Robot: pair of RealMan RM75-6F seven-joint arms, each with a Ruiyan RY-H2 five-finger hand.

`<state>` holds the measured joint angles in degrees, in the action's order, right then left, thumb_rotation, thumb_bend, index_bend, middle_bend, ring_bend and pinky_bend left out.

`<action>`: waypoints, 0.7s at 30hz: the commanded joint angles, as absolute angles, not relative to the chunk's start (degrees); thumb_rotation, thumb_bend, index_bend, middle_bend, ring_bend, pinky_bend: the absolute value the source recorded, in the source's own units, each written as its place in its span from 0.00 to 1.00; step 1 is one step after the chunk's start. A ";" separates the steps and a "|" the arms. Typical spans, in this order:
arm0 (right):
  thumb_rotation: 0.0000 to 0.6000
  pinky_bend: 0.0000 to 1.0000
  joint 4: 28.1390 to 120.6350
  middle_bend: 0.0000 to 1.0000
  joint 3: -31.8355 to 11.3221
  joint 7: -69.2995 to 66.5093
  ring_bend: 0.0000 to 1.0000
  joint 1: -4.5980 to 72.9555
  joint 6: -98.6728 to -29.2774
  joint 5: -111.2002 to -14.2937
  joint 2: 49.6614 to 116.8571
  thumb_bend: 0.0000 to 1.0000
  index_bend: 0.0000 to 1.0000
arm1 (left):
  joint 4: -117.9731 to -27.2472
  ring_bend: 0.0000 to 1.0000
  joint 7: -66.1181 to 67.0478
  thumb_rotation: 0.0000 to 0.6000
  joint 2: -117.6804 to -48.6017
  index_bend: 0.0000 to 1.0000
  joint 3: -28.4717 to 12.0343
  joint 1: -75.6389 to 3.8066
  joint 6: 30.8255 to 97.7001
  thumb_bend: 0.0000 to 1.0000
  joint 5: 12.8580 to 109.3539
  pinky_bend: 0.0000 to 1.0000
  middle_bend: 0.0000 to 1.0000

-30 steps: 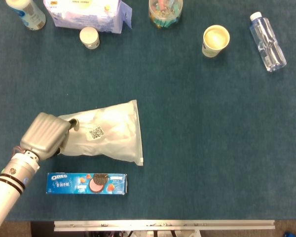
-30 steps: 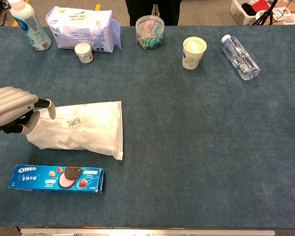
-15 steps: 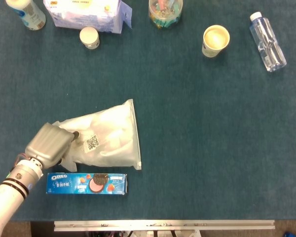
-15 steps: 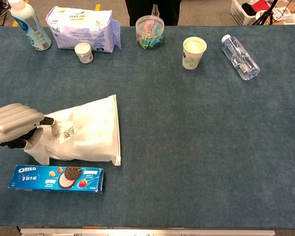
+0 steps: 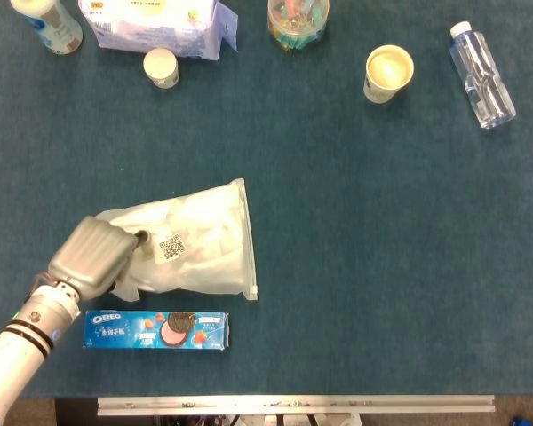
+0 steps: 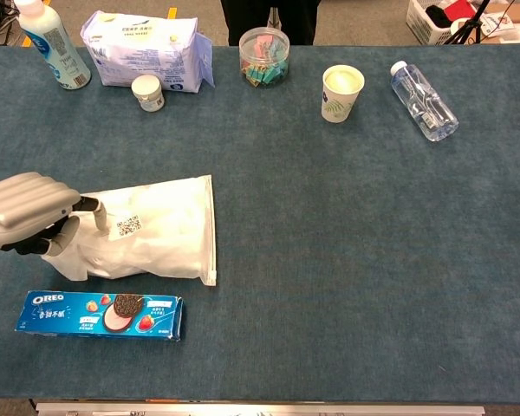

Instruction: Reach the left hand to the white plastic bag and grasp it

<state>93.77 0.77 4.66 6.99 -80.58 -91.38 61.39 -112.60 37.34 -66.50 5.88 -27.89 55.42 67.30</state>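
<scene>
The white plastic bag [image 5: 195,244] lies on the blue table, left of centre, its sealed edge to the right and a QR label on top; the chest view shows the bag [image 6: 160,238] too. My left hand [image 5: 93,257] grips the bag's left end, fingers on top near the label and thumb on the near side of the crumpled plastic. In the chest view the left hand [image 6: 26,212] sits at the frame's left edge over the same end. My right hand appears in neither view.
An Oreo box [image 5: 155,329] lies just in front of the bag. Along the far edge stand a milk bottle [image 5: 46,24], a tissue pack [image 5: 155,22], a small white jar [image 5: 162,67], a jar of clips [image 5: 298,21], a paper cup [image 5: 389,74] and a lying water bottle [image 5: 482,74].
The bag has swung with my left hand: its right end tilted up and left half a second ago, then came back down and right. The hand's grip on the left end stays.
</scene>
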 commanded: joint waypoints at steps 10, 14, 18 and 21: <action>1.00 0.29 93.63 0.34 0.74 4.59 0.16 7.03 -80.54 -91.44 61.40 0.08 0.41 | -112.30 1.00 36.02 1.00 -67.08 0.34 6.39 -28.51 55.79 0.98 67.41 1.00 1.00; 1.00 0.29 93.57 0.34 0.74 4.68 0.16 7.05 -80.43 -91.38 61.46 0.08 0.41 | -113.38 1.00 34.36 1.00 -66.65 0.34 5.62 -28.54 57.03 0.98 69.51 1.00 1.00; 1.00 0.29 93.58 0.34 0.77 4.69 0.16 7.05 -80.44 -91.44 61.47 0.08 0.41 | -112.92 0.99 34.76 1.00 -66.61 0.34 6.49 -28.41 56.89 0.98 69.43 1.00 1.00; 1.00 0.29 93.57 0.34 0.77 4.73 0.16 7.03 -80.47 -91.46 61.49 0.08 0.41 | -111.65 0.99 34.60 1.00 -67.20 0.34 7.53 -28.27 55.78 0.98 68.48 1.00 1.00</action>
